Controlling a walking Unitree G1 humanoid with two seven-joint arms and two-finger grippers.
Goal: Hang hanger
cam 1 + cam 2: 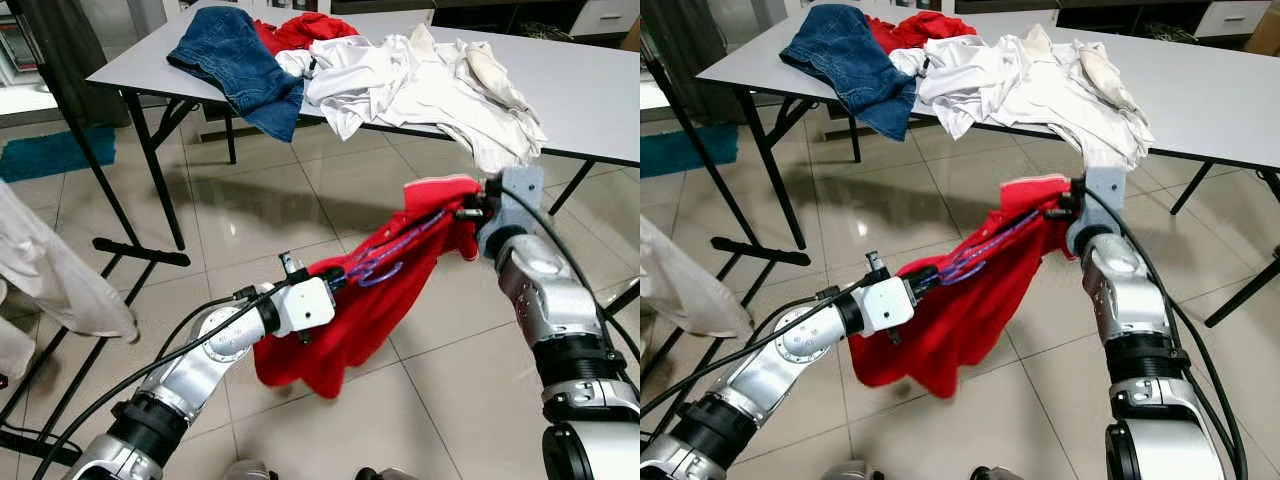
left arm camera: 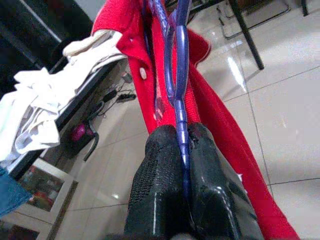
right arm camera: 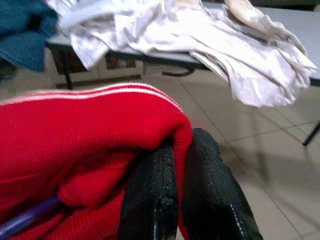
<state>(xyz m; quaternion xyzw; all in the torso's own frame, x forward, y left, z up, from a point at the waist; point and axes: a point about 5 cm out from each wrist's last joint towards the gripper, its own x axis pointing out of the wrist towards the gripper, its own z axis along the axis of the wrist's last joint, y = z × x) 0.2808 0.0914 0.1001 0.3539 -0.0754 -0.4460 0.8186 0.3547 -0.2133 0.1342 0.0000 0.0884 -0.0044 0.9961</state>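
1. On the far left a dark rack [image 1: 75,150] stands with a white garment [image 1: 60,275] draped on it. This looks like the place for hanging, and the tiled floor [image 1: 260,200] between it and the robot is open.
2. The left gripper [image 2: 182,150] has its jaws closed on the thin purple hanger [image 1: 385,258], pinching one of its wire-like bars. The bar looks light, stiff and smooth, so it could slip or twist in the pinch.
3. The hanger sits inside a red shirt [image 1: 350,320], held in the air between the two arms, near the robot and in front of the tabletop [image 1: 590,90]. The shirt is soft and limp, and most of it sags below the hanger. I judge its weight small, but it would swing with any quick move.
4. The right gripper [image 3: 182,165] has its jaws closed on a fold of the red shirt near the collar. That grip holds cloth, which can slide off the hanger.
5. Beyond, jeans [image 1: 240,65] and white clothes [image 1: 420,85] hang over the tabletop's near edge, close to the right gripper, and could snag.
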